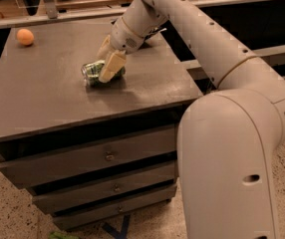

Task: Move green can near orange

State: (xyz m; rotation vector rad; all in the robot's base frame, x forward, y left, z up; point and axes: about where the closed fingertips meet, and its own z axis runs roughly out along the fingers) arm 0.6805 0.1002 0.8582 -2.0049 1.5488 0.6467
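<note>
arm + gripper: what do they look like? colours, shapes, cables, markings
The arm is smooth off-white shell: fat rounded links, thin dark joint seams, a dark oval recess on the nearest link. No labels; a thin dark line at the wrist may be a cable. The gripper, down at the mottled green-and-white drink can on the dark grey cabinet top, is cream-yellow and blocky.

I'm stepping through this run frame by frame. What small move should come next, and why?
Probably firm up the hold on the green can and lift it slightly. The tool is down at the can, which lies on its side on the table, while the orange sits well apart at the table's far corner.
</note>
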